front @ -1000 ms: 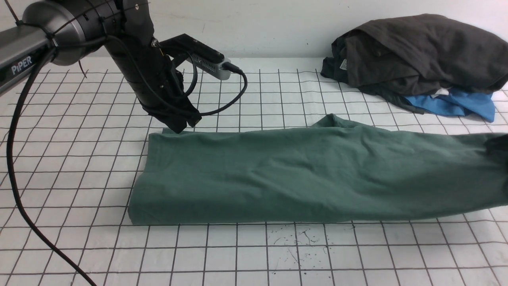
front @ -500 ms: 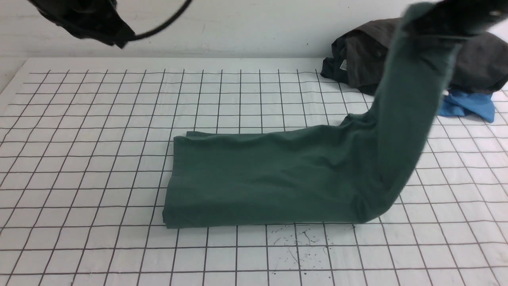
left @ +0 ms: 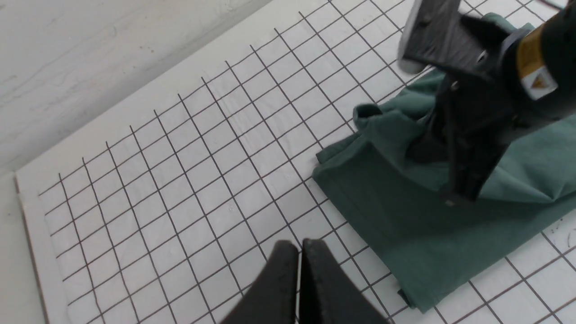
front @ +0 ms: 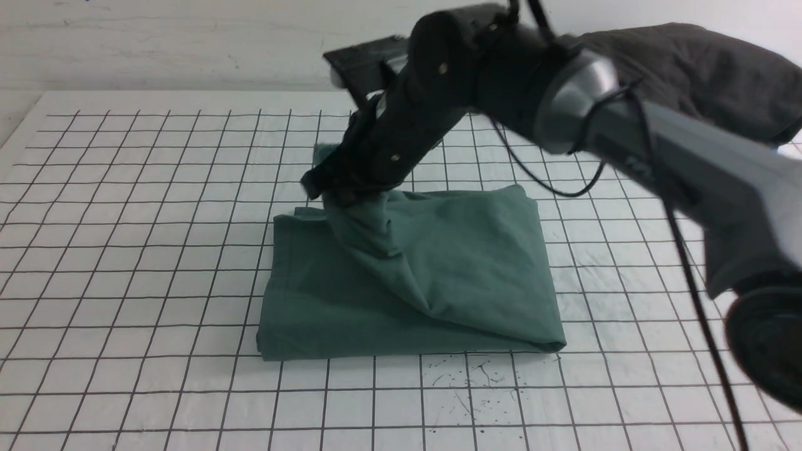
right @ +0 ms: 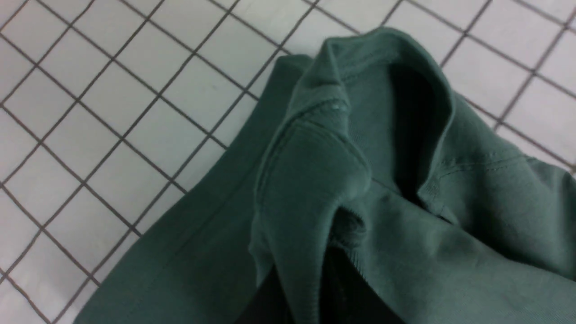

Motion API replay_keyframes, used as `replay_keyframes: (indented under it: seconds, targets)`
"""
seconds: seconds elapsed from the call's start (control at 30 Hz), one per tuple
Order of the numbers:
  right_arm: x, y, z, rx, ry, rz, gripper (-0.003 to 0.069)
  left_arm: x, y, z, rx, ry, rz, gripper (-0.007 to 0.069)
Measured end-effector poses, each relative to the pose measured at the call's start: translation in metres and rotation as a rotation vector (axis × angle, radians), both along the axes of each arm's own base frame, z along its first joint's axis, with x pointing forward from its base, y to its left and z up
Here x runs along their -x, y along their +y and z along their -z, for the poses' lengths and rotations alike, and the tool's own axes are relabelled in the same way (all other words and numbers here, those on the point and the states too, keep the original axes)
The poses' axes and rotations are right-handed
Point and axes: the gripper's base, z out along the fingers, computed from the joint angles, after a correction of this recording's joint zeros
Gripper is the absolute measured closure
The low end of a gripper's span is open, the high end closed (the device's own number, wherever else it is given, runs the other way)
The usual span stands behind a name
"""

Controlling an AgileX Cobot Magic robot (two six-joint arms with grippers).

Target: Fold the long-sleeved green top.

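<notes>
Item 1: green long-sleeved top. Lies folded on the gridded bench, at the centre of the front view. The folded bundle is a rough rectangle, long axis running 9 to 3 o'clock across the bench; the rounded fold edge sits at the 3 o'clock end, the stacked free edges at the 9 o'clock end. One ribbed end of the fabric is raised off the bundle near its 10 o'clock corner, with cloth draping from it diagonally down toward 5 o'clock. Logo not visible.

Item 2: right hand. Reaches in from 3 o'clock, tilted down over the 10 o'clock corner of the bundle. Jaws pinched closed on the raised ribbed end of the top; the right wrist view shows the fabric bunched over the jaw tips.

Item 3: left hand. Seen only in its own wrist view. Jaws pressed together, nothing between them, held above bare bench off the 9 o'clock end of the top.

Item 4: dark grey garment. Heaped at 2 o'clock, far edge of the bench, partly behind the right arm, well apart from the top.

Containers: none visible.
</notes>
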Motion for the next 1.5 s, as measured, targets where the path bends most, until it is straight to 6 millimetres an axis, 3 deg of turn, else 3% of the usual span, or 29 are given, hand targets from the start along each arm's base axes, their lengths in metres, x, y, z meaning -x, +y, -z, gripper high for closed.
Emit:
replay_keyframes:
  seconds: [0.13, 0.23, 0.3, 0.33, 0.47, 0.6, 0.73, 0.83, 0.97, 1.07, 1.17, 1.37, 1.5]
  targets:
    - [0.001, 0.015, 0.019, -0.021, 0.055, -0.013, 0.0620, 0.006, 0.001, 0.004, -0.002, 0.012, -0.001, 0.0631]
    - [0.002, 0.017, 0.020, -0.053, 0.092, -0.013, 0.0564, 0.009, 0.002, 0.010, -0.007, 0.032, -0.001, 0.0631]
    - [0.004, 0.020, 0.012, -0.083, 0.116, -0.022, 0.0463, 0.010, 0.003, 0.016, -0.012, 0.051, 0.000, 0.0631]
    - [0.005, 0.020, 0.011, -0.088, 0.119, -0.023, 0.0454, 0.010, 0.002, 0.017, -0.013, 0.054, 0.000, 0.0631]
    - [0.008, 0.015, -0.020, -0.061, 0.097, -0.058, 0.0249, 0.013, 0.003, 0.022, -0.018, 0.075, -0.001, 0.0631]
    - [0.002, 0.002, -0.035, 0.046, -0.022, -0.037, 0.0196, 0.019, 0.005, 0.019, -0.015, 0.062, -0.001, 0.0631]
    - [-0.012, -0.013, -0.020, 0.172, -0.051, 0.038, 0.0262, 0.025, 0.006, 0.015, -0.010, 0.046, -0.001, 0.0631]
    - [-0.015, -0.010, 0.008, 0.187, 0.020, 0.039, 0.0365, 0.026, 0.006, 0.015, -0.010, 0.047, -0.001, 0.0631]
    - [-0.004, 0.017, 0.062, 0.156, 0.180, -0.055, 0.0557, 0.026, 0.006, 0.015, -0.005, 0.049, -0.004, 0.0631]
    - [0.016, 0.041, 0.080, 0.162, 0.213, -0.141, 0.0644, 0.026, 0.006, 0.015, -0.002, 0.050, -0.008, 0.0631]
    - [0.030, 0.055, 0.079, 0.185, 0.188, -0.186, 0.0669, 0.028, 0.008, 0.014, 0.002, 0.044, -0.030, 0.0631]
    - [0.030, 0.053, 0.066, 0.206, 0.132, -0.187, 0.0671, 0.036, 0.017, 0.008, 0.001, 0.016, -0.115, 0.0631]
    - [0.035, 0.042, 0.007, 0.149, 0.039, -0.178, 0.0673, 0.058, 0.030, 0.008, -0.004, -0.029, -0.207, 0.0631]
